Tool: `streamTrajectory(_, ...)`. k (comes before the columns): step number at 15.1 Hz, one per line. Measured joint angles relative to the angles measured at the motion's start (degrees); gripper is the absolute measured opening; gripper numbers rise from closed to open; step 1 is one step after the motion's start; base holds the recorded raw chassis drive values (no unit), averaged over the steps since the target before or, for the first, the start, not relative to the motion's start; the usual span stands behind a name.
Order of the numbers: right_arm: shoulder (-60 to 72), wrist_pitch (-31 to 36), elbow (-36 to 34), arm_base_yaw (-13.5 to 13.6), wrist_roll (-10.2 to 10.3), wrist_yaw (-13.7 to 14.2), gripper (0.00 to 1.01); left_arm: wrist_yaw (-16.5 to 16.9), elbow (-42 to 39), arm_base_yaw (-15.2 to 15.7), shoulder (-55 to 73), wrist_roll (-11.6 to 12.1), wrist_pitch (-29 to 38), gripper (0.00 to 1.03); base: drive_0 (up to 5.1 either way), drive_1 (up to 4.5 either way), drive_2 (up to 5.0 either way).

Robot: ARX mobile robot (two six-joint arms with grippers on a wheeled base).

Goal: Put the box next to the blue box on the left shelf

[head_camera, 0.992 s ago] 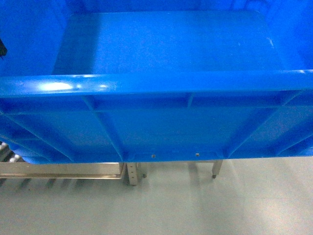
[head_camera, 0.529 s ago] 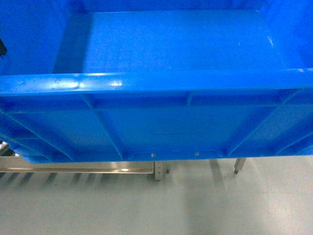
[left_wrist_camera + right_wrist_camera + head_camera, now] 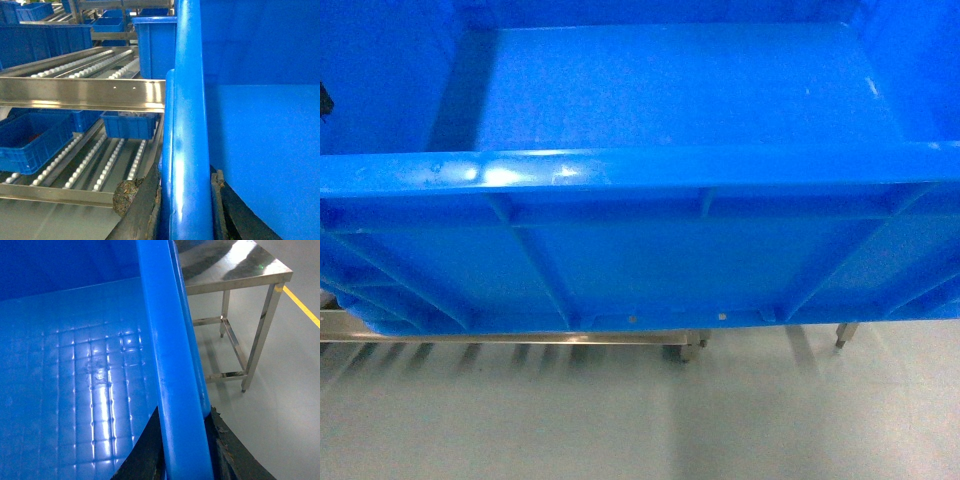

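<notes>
Leftward first: left shelf (image 3: pixel 95 62) of white rollers lying off to the left of the left gripper (image 3: pixel 182 200), its dark fingers (image 3: pixel 145 205) pinching the left rim of the box (image 3: pixel 650 110) from both sides. Blue box (image 3: pixel 156 45) standing at the far end of that shelf, roller lanes beside it bare. Box held aloft between both arms, long axis running side to side across the head view, nearer to the left arm's side of the rack. Rightward: right gripper (image 3: pixel 182 450) likewise clamped astride the right rim; steel table (image 3: pixel 235 267) beyond. No brand, label or legible writing anywhere.
</notes>
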Motion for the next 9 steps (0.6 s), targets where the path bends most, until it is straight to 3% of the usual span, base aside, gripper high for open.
streamTrajectory(9, 0.0, 0.07, 0.0, 0.0, 0.0, 0.0, 0.15, 0.0, 0.0, 0.0, 0.0, -0.02, 0.02, 0.17, -5.0, 2.31, 2.5)
